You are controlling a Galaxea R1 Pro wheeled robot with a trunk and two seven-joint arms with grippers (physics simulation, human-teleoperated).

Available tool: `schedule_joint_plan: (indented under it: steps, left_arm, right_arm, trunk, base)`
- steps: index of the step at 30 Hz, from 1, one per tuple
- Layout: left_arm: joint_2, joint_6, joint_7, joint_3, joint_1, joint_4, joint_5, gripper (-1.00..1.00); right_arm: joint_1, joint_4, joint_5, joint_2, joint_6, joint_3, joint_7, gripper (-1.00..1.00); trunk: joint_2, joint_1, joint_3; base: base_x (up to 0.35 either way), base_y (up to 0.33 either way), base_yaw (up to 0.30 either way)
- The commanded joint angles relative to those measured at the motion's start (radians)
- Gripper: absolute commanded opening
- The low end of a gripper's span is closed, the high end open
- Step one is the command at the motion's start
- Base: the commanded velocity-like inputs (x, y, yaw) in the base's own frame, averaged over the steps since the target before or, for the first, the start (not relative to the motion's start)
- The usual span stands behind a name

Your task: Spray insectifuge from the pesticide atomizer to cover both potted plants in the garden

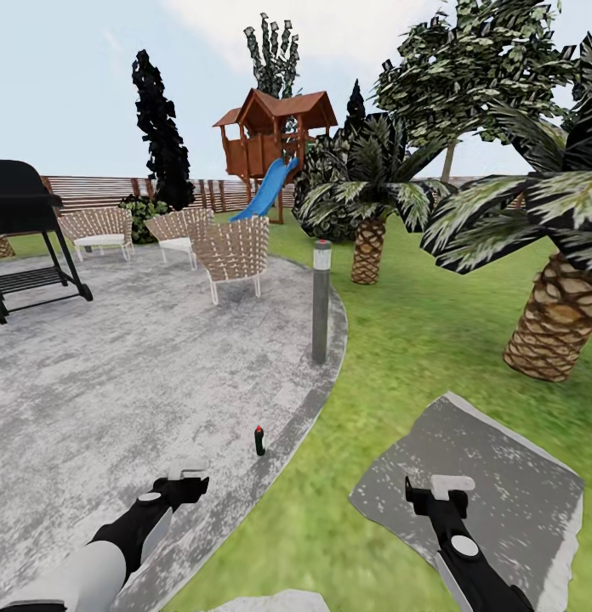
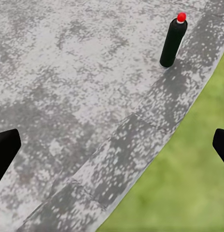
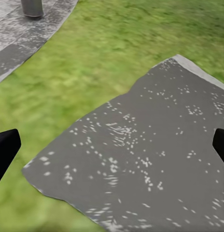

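The round grey paved patio meets green lawn, with a brown slatted wooden fence behind. A grey stepping slab lies under the right gripper, whose fingers are spread wide and empty. The left gripper, likewise wide apart and empty, hangs over the patio's edge. Near it stands the pesticide atomizer, a small upright dark bottle with a red cap; its contents cannot be seen.

Slim dark bottle-shaped pesticide atomizer with a small red cap: upright on the round grey paved patio, close to its darker curved border, just beside the green lawn. Free-standing, nothing touching it.
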Motion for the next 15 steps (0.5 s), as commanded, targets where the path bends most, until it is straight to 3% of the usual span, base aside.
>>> schedule_joint_plan:
  steps: [1, 15]
  left_arm:
    - [0.000, 0.003, -0.002, 0.000, 0.000, -0.001, 0.001, 1.00]
    - [-0.014, -0.055, 0.000, -0.001, 0.033, -0.009, 0.007, 1.00]
  right_arm:
    - [0.000, 0.000, 0.001, 0.000, -0.003, 0.000, -0.003, 1.00]
    - [0.000, -0.001, 0.001, 0.006, -0.002, 0.001, -0.003, 1.00]
  trunk:
    - [0.000, 0.000, -0.001]
    - [0.000, 0.000, -0.001]
  base:
    - [0.000, 0.000, 0.000]
    - [0.015, -0.002, 0.000]
